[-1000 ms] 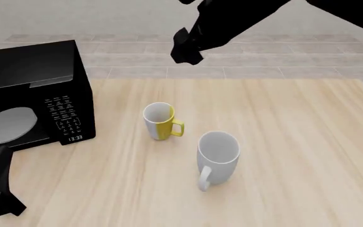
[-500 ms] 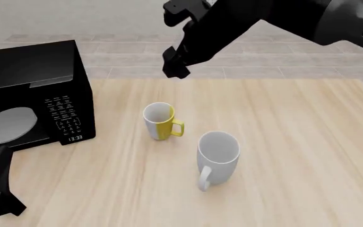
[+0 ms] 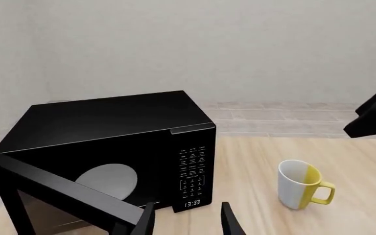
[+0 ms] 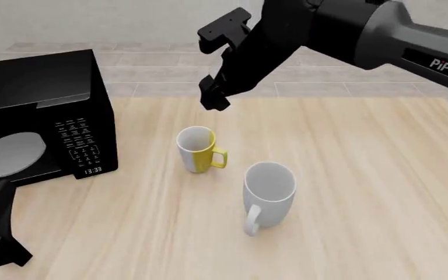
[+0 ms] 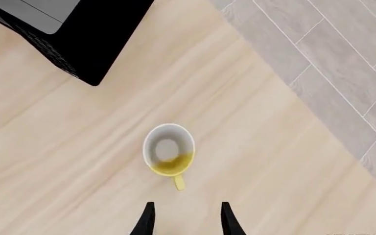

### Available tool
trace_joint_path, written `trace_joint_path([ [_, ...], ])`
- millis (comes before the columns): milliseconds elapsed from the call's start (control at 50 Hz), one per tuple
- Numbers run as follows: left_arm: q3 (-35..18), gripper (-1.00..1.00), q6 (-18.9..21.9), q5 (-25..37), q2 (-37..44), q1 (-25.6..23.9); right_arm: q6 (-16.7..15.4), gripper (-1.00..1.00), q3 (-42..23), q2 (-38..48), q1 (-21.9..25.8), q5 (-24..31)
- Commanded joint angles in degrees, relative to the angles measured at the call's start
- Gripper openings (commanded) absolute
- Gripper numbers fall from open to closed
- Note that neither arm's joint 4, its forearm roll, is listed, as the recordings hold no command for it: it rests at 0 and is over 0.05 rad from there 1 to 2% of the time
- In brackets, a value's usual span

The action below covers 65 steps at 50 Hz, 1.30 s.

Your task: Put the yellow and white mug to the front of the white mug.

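The small yellow and white mug (image 4: 198,150) stands upright mid-table, its yellow handle pointing right. To its right and nearer me stands the taller white mug (image 4: 269,191), handle toward the front. My right gripper (image 4: 213,99) hangs open in the air above and behind the small mug, pointing down. In the right wrist view the yellow and white mug (image 5: 168,155) lies just ahead of the open gripper (image 5: 186,223), with nothing between the fingers. My left gripper (image 4: 2,195) rests low at the front left, open and empty (image 3: 188,223). Its camera shows the yellow and white mug (image 3: 301,185).
A black microwave (image 4: 41,116) with its door swung open fills the table's left side, close to the left gripper; its door (image 3: 64,196) reaches toward that gripper. The table's far edge (image 4: 286,97) runs just behind the right gripper, with tiled floor beyond.
The right arm has come down and to the left, so its gripper now hangs closer above the yellow and white mug. Both mugs and the left arm have stayed put.
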Motion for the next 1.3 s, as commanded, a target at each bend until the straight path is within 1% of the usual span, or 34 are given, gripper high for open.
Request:
trace_joint_path([
  [20,0.24,1.00,0.02,-0.26,0.03,-0.02,0.32,1.00,0.59,1.27,-0.41,-0.31],
  [600,0.24,1.00,0.03,-0.27,0.02,-0.01,1.39,1.00,1.04,5.56,-0.13,-2.39],
  [840,0.24,1.00,0.04,-0.27,0.02,-0.01,1.27,1.00,1.98,6.91,-0.77,-3.31],
  [1300,0.24,1.00,0.04,-0.28,0.02,-0.02,1.11,1.00,1.54,10.57,-0.97,-4.23],
])
